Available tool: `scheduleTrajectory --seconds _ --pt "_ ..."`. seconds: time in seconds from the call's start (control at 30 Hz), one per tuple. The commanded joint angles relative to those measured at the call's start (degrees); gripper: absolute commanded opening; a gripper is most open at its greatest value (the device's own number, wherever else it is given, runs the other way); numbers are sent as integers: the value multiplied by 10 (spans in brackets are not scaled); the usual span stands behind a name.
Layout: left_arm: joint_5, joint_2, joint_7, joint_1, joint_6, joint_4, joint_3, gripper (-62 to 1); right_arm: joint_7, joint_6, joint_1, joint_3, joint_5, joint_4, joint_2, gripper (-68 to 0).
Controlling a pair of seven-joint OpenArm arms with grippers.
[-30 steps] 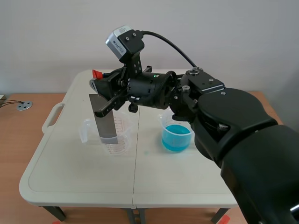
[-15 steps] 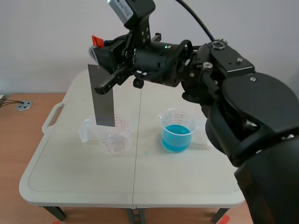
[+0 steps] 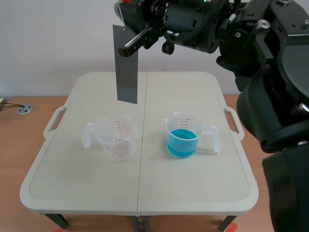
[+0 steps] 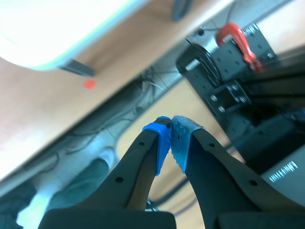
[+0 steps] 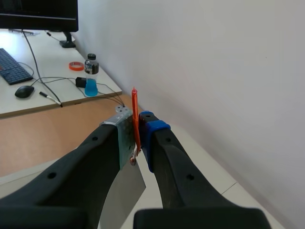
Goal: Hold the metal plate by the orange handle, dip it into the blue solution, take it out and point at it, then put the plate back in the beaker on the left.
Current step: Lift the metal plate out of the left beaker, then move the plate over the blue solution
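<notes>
Metal plate, flat grey rectangle, hangs pinched in right gripper.

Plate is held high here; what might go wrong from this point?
The plate hangs from a thin orange handle pinched in the right end effector, so it may swing or slip. Lowered off-centre, its bottom edge could catch the rim of the beaker of blue liquid and tip it.
</notes>
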State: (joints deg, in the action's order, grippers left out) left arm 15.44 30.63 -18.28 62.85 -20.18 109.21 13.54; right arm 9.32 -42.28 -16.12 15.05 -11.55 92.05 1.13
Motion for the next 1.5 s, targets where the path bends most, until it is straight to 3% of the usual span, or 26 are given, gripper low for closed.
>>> scheduleTrajectory --seconds 0.0,0.43,0.87,1.0,1.17,1.47 --pt "4 -3 4 -11 -1 2 0 -592 -4 -4 1 -11 -9 16 1 -662" --pt "4 -2 5 -128 -1 2 0 -592 26 -4 43 -105 -9 73 -13 -662" --pt "4 -2 4 -309 -9 2 -10 -592 37 -4 63 -155 -11 76 -38 -662" --pt "4 0 -1 -368 -11 2 -48 -592 39 -4 73 -163 -13 76 -38 -662" --pt "3 0 -24 -448 -36 -10 -123 -592 39 -4 80 -165 -17 76 -38 -662" --pt "-3 -14 -26 -578 -37 -81 -263 -592 39 -4 82 -165 -21 76 -38 -662"
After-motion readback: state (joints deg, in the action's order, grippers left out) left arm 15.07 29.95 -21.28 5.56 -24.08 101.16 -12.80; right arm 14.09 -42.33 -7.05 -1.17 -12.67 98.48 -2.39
